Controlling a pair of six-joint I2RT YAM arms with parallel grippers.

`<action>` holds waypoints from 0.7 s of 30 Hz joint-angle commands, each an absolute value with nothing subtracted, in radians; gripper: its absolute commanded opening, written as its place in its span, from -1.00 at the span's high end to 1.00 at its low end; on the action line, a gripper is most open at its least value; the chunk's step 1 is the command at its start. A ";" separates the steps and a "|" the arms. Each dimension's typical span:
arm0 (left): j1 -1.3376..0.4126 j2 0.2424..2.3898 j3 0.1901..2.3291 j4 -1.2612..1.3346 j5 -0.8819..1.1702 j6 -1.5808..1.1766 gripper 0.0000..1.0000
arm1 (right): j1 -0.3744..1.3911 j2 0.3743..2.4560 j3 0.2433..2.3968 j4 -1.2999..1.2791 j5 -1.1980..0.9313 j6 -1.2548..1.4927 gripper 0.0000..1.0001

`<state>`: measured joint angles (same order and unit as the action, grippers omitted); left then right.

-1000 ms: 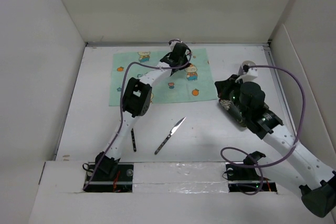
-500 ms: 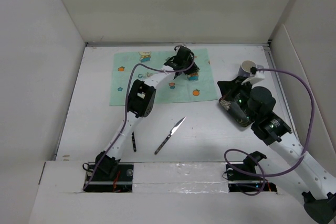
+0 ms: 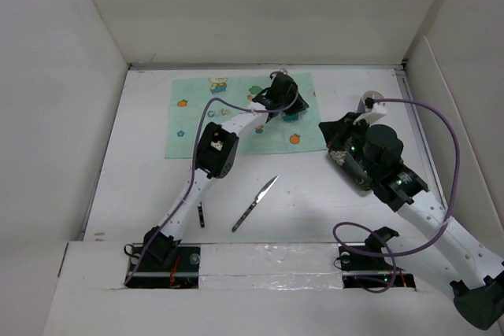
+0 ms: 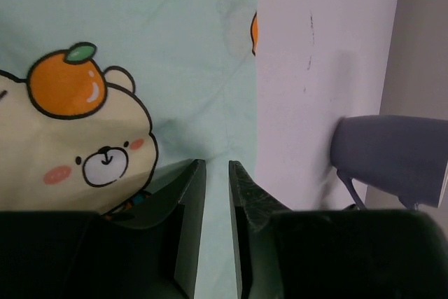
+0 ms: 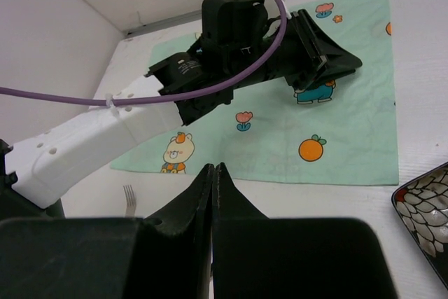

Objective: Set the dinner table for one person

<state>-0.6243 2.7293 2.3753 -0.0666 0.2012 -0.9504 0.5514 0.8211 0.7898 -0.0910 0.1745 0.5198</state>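
Observation:
A mint-green cartoon-printed placemat (image 3: 228, 120) lies flat at the back of the white dinner table (image 3: 134, 171). My left gripper (image 3: 293, 108) hovers low over the mat's far right part; in the left wrist view the left gripper (image 4: 217, 166) is open by a narrow gap, with only the placemat (image 4: 140, 33) showing between the jaws. My right gripper (image 3: 331, 133) is right of the mat, over a dark patterned plate (image 3: 349, 167). In the right wrist view the right gripper (image 5: 213, 167) is shut and empty, facing the placemat (image 5: 350, 124) and the left gripper (image 5: 339, 64).
A grey mug (image 3: 370, 102) stands at the back right; the left wrist view shows the mug (image 4: 392, 159) near the wall. A knife (image 3: 256, 202) and a fork (image 3: 201, 212) lie on the table near the front. The fork (image 5: 129, 197) and the plate's corner (image 5: 427, 208) show in the right wrist view.
My left gripper has slid to the right over the placemat's far edge and its jaws have parted slightly. The right arm has shifted a little and ended near where it was.

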 commanded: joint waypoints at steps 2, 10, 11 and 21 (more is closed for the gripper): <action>-0.663 2.729 2.405 -0.029 0.207 -0.931 0.62 | 0.561 0.821 0.804 -0.012 0.167 0.528 0.92; -0.663 2.579 2.327 0.023 0.201 -0.829 0.42 | 0.571 0.818 0.830 -0.054 0.238 0.531 0.46; -0.663 2.468 2.233 0.049 0.187 -0.806 0.26 | 0.571 0.809 0.830 -0.070 0.248 0.535 0.32; -0.663 1.512 1.343 0.389 -0.069 -0.592 -0.14 | 0.466 0.747 0.652 -0.322 0.488 0.793 -0.32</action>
